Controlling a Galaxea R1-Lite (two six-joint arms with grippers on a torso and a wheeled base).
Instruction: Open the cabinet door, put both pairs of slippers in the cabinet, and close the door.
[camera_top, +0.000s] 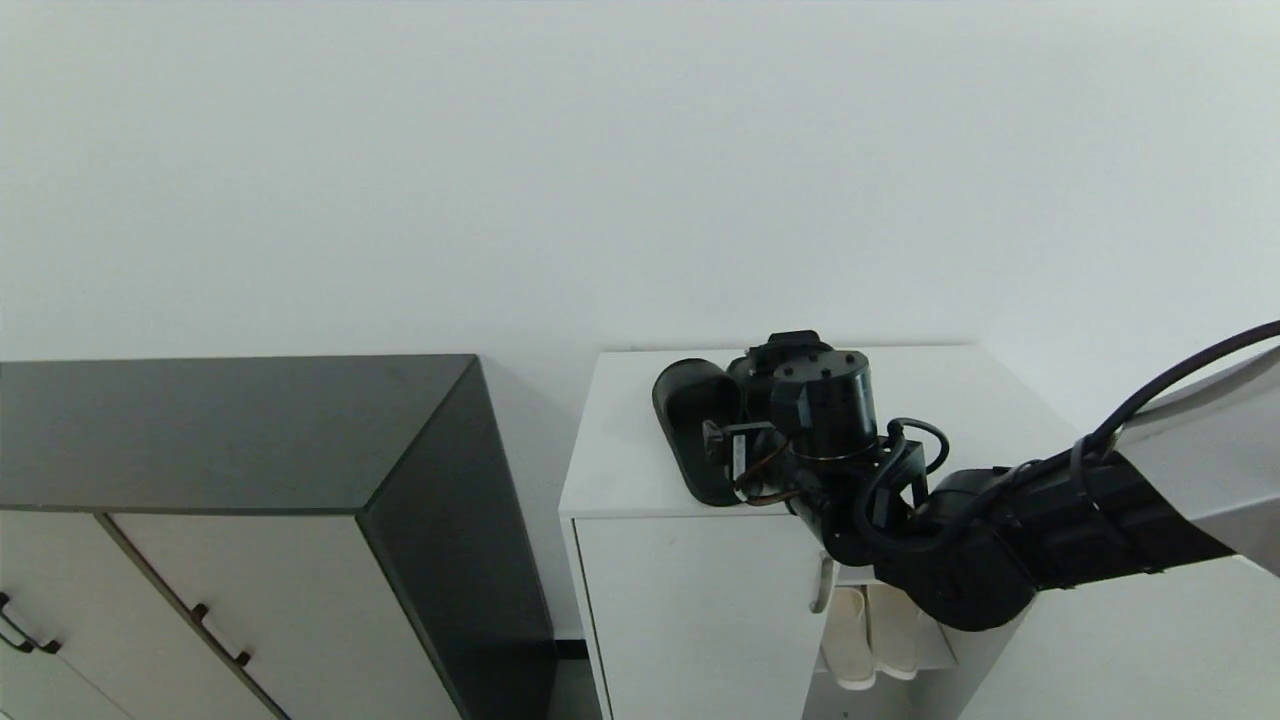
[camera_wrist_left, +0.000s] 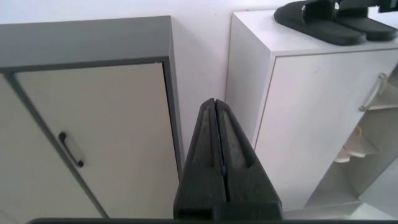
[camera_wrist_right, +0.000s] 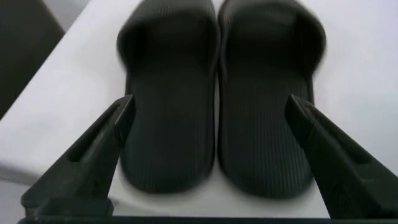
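I find the black slippers (camera_top: 690, 430) lying side by side on top of the white cabinet (camera_top: 620, 470), heel ends toward its front edge. The right tool (camera_wrist_right: 210, 106) hangs just over those heel ends, spread wide, with one finger outside each slipper and neither touching, as far as I can judge. The left tool (camera_wrist_left: 216, 155) is pressed fully together with nothing in it. It sits in front of the cabinet, off its left side and about level with its top. Beside the cabinet's door handle (camera_top: 822, 585) the compartment is open, and the white slippers (camera_top: 872, 635) stand on a shelf inside. I judge that pair stowed and the black pair the step in hand. To do it well, I would lower the right tool squarely until its fingers straddle both soles, centred on the seam between them. I would then close evenly, so the two are pinched together rather than one squeezed out. The ribbed footbeds look soft, so a grip nearer mid-length should limit drooping. I would lift straight up before swinging down to the opening, keeping clear of the cabinet's front edge.
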